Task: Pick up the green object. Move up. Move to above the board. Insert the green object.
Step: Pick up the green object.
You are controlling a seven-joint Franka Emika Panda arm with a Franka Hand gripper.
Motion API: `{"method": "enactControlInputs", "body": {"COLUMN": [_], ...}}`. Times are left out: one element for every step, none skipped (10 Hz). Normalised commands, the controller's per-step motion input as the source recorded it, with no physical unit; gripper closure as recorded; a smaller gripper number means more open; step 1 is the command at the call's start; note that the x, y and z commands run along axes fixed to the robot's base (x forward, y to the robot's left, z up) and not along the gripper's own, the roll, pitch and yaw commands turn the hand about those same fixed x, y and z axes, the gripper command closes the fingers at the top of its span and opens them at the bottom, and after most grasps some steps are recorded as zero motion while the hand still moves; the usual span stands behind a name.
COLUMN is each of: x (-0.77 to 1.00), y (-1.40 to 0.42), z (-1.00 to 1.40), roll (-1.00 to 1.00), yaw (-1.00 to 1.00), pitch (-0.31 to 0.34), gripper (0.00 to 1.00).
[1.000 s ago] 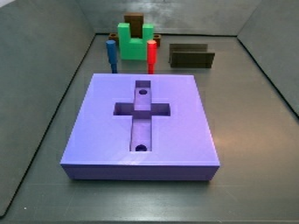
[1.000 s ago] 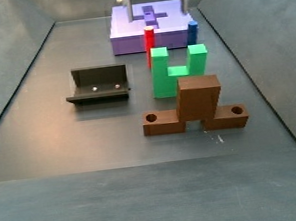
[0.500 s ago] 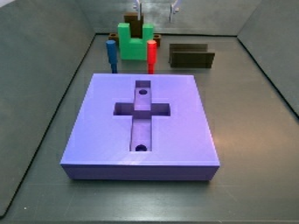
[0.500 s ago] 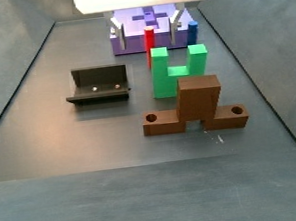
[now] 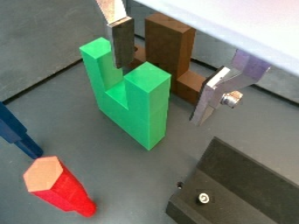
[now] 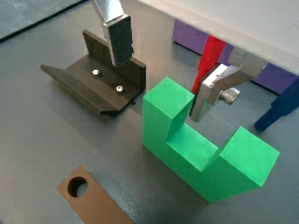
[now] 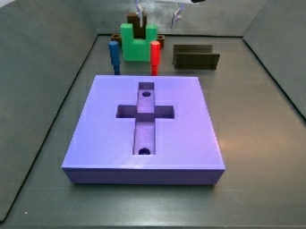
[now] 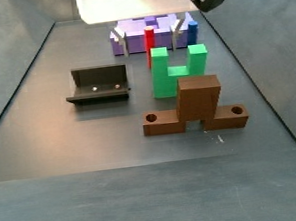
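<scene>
The green object [image 5: 122, 96] is a bright green U-shaped piece standing on the floor with its prongs up; it also shows in a wrist view [image 6: 193, 144] and in both side views [image 7: 140, 43] [image 8: 177, 67]. The gripper [image 5: 167, 68] is open and empty, just above it, with one finger [image 5: 121, 42] by one prong and the other finger [image 5: 218, 91] well clear of it. It shows in a wrist view [image 6: 163, 66] and in both side views [image 7: 158, 18] [image 8: 146, 24]. The purple-blue board [image 7: 180, 125] with its cross recess lies apart from it; the gripper partly hides it in a side view [image 8: 131, 34].
A brown block [image 5: 170, 48] [image 8: 198, 105] stands right beside the green object. A red peg [image 5: 59, 185] [image 7: 156, 55] and a blue peg [image 7: 114, 55] [image 6: 281, 112] stand close by. The dark fixture [image 6: 93, 83] [image 8: 101, 85] [image 7: 195, 57] stands to one side.
The gripper has come down from higher up to just above the green object. Nothing on the floor has moved.
</scene>
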Motion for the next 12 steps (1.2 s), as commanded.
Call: {"method": "enactControlInputs", "body": {"x": [0.01, 0.00, 0.00, 0.00, 0.00, 0.00, 0.00, 0.00, 0.00, 0.00, 0.00, 0.00], "y": [0.03, 0.05, 0.07, 0.04, 0.02, 0.00, 0.00, 0.00, 0.00, 0.00, 0.00, 0.00], "z": [-0.26, -0.31, -0.29, -0.26, -0.23, -0.17, -0.07, 0.00, 0.00, 0.00, 0.00, 0.00], "roll": [-0.08, -0.08, -0.12, -0.09, -0.08, -0.04, 0.00, 0.00, 0.00, 0.00, 0.00, 0.00], "yaw": [0.00, 0.00, 0.00, 0.00, 0.00, 0.00, 0.00, 0.00, 0.00, 0.00, 0.00, 0.00], "pitch": [0.003, 0.000, 0.000, 0.000, 0.000, 0.000, 0.000, 0.000, 0.000, 0.000, 0.000, 0.000], "gripper": [0.00, 0.00, 0.00, 0.00, 0.00, 0.00, 0.00, 0.00, 1.00, 1.00, 1.00, 1.00]}}
